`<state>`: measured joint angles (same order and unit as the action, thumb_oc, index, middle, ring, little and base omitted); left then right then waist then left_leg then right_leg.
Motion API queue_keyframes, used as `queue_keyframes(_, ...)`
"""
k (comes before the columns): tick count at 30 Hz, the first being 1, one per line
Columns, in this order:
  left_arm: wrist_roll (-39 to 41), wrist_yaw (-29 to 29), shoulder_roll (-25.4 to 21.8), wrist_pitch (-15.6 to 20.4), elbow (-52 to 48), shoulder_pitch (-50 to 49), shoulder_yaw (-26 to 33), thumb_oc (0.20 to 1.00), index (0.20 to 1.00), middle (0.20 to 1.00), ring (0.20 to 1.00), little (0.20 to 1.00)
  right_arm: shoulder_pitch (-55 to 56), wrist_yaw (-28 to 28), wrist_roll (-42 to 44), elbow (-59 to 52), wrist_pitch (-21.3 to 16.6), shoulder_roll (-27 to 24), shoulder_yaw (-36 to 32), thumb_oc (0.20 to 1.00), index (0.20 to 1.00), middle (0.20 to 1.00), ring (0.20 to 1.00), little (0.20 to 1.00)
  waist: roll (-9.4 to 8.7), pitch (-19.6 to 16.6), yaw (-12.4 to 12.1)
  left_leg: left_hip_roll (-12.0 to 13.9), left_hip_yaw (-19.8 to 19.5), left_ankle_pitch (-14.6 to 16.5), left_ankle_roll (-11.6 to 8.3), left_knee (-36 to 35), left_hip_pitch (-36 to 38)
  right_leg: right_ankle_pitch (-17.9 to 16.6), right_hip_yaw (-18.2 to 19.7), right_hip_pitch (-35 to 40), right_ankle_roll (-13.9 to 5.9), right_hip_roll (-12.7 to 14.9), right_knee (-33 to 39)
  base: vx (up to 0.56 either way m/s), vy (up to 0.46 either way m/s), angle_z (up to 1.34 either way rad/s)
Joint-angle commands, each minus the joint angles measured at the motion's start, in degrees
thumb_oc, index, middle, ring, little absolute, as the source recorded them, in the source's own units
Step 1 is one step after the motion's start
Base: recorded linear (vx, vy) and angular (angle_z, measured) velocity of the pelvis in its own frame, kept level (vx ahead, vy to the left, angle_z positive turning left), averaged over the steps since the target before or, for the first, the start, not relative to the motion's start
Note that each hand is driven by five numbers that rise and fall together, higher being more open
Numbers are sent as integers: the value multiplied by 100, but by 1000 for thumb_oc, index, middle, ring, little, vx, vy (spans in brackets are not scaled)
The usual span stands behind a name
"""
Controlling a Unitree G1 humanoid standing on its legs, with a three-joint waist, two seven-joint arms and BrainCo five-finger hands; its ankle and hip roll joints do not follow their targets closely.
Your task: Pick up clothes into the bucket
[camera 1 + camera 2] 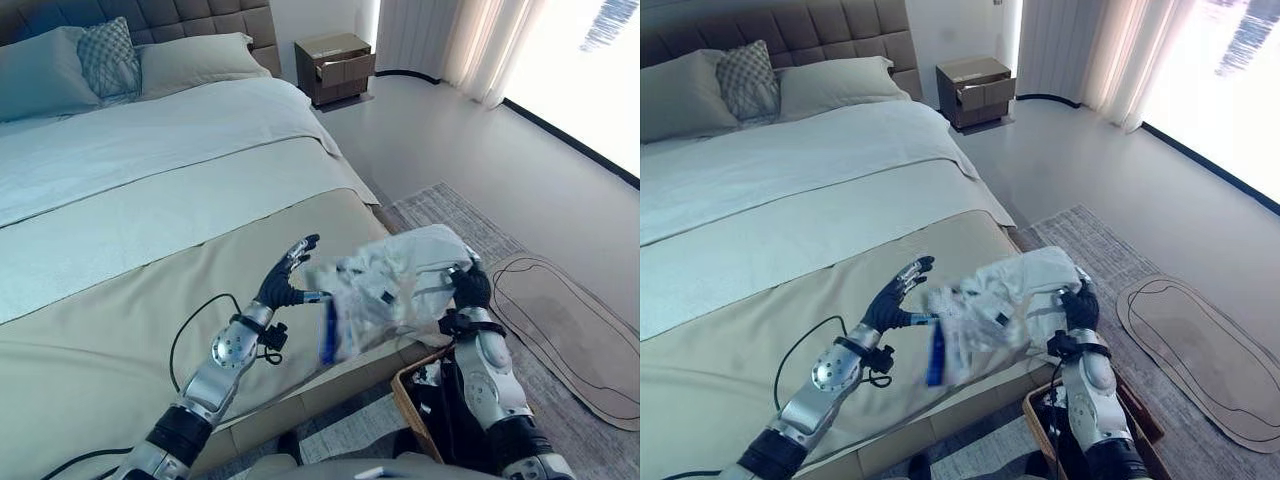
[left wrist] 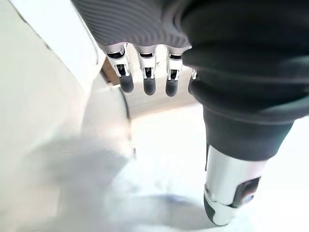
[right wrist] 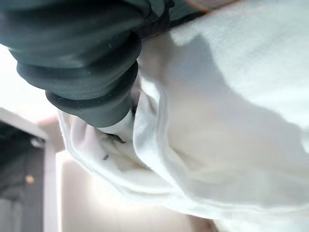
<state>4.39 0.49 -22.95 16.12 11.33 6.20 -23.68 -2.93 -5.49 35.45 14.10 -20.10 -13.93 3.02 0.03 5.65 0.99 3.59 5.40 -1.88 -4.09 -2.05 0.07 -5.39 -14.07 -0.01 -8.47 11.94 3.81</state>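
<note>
I see the white garment bunched in the air past the bed's foot corner, above the wicker bucket. Right robot hand grips its edge, fingers buried in cloth. Left robot hand spread beside it, fingers straight.

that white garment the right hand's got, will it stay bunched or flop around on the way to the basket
Likely floppy: the white garment hangs in loose folds from the right hand, sagging toward the open left hand. Probably light, since one hand lifts it above the bed. A trailing edge may drape over the basket rim.
</note>
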Motion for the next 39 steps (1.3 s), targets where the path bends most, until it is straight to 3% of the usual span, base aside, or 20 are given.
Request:
queue_keyframes(1,-682,271,-94,300,450,191,29,1000,1000,1000,1000,1000,-141,-176,126,-698,-665,69,-485,200,200,200,200,200,-340,-163,152,-58,-54,403,132,481,-263,-93,-135,-187,-331,375,-402,3,0,-16)
queue_keyframes(7,-1190,438,-71,281,1210,-42,282,1000,1000,1000,1000,1000,-42,-486,214,-690,-939,2,-1297,200,200,200,200,200,-336,-164,205,-51,-41,414,136,480,-273,-92,-92,-229,-335,366,-415,3,-2,-4)
queue_keyframes(18,-143,448,-92,435,953,-982,1504,1000,1000,1000,1000,1000,390,-994,-70,-472,-1272,-392,-2858,200,200,200,200,200,-382,-157,283,-23,-13,456,133,527,-294,-65,-24,-265,-332,319,-430,-1,-2,-1)
queue_keyframes(24,1322,316,494,394,995,-1142,2242,1000,1000,1000,1000,1000,796,-1095,-444,23,-1019,-421,-3009,200,200,200,200,200,-420,-85,376,-2,29,492,148,647,-364,-53,72,-349,-307,293,-489,-21,-13,-8)
queue_keyframes(31,1701,183,620,438,772,-1151,2393,1000,1000,1000,1000,1000,848,-997,-441,230,-886,-403,-2997,200,200,200,200,200,-376,84,494,-19,133,610,184,887,-449,-16,257,-498,-289,342,-654,-23,-4,-9)
queue_keyframes(36,1888,116,611,520,494,-1063,2331,1000,1000,1000,1000,1000,642,-894,-607,360,-715,-573,-2670,200,200,200,200,200,-271,446,577,-25,225,817,232,1369,-652,111,505,-796,-237,421,-1091,-98,17,-15)
queue_keyframes(39,2205,131,644,614,237,-889,2185,1000,1000,1000,1000,1000,245,-984,-661,618,-664,-715,-2400,200,200,200,200,200,-158,896,649,-13,321,1005,234,1970,-1002,152,719,-1217,-185,466,-1486,-145,21,-17)
